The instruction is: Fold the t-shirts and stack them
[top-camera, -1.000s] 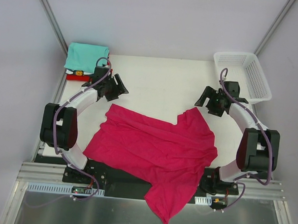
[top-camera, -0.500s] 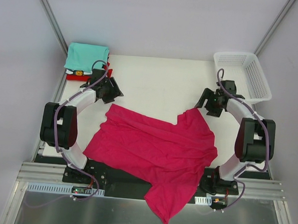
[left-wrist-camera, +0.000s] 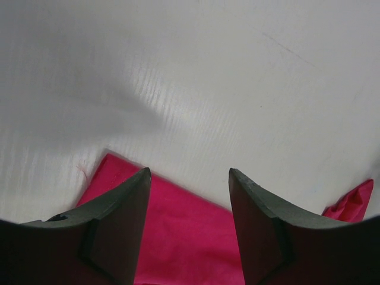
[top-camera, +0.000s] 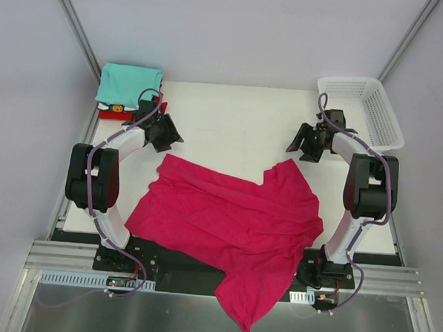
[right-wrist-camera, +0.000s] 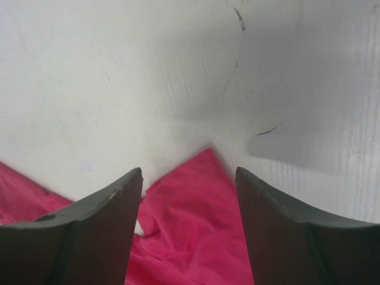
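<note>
White table bears a spread magenta t-shirt; left pincer and right pincer gape, empty, near its far corners.

The pink shirt is matt, creased soft cloth on a white table of matt, finely ribbed, scuffed sheet; the basket at its far right corner is white plastic mesh.

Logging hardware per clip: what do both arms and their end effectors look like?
Both the left arm and right arm have white links, black joint housings and purple cables. The left end effector and right end effector have dark tapered fingers.
</note>
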`<state>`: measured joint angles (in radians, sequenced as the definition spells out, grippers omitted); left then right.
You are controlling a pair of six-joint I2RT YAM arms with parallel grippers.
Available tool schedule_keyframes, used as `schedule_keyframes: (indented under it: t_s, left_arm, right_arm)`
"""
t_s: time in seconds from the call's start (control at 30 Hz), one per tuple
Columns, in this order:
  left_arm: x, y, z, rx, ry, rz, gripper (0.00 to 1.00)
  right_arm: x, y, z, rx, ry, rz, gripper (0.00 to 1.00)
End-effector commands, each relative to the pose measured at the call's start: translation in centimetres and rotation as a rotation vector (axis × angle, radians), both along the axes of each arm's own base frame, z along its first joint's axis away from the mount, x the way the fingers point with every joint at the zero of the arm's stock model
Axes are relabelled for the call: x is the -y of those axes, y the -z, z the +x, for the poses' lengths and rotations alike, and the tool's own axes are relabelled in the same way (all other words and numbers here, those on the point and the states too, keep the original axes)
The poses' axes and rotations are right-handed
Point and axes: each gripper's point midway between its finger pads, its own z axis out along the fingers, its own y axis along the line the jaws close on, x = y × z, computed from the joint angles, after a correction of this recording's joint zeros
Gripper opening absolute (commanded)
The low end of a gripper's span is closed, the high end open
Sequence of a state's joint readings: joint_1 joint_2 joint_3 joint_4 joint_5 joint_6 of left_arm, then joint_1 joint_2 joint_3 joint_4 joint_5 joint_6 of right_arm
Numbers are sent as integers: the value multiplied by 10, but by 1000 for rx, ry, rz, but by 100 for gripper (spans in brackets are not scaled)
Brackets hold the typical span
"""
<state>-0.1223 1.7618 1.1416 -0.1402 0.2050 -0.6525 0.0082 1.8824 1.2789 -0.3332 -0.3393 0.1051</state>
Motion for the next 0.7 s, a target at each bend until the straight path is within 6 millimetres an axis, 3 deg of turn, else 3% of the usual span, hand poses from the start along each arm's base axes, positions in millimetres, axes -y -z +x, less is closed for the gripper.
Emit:
schedule_keyframes:
  t_s: [0.0,0.5,0.6,0.67]
  left_arm:
    - [-1,-14,8,26,-14,-21,55]
    - [-1,-28,3,56,-13,-30,53]
    - [-1,-33,3,67,-13,-32,53]
    - [-1,-36,3,75,-14,-36,52]
  right_arm:
    - [-8,-12,10,25,-11,52,67]
    - [-15,21,-11,-46,-8,72,65]
    - [-15,22,-15,-46,-8,70,62]
    - [-15,22,-14,-44,-9,70,54]
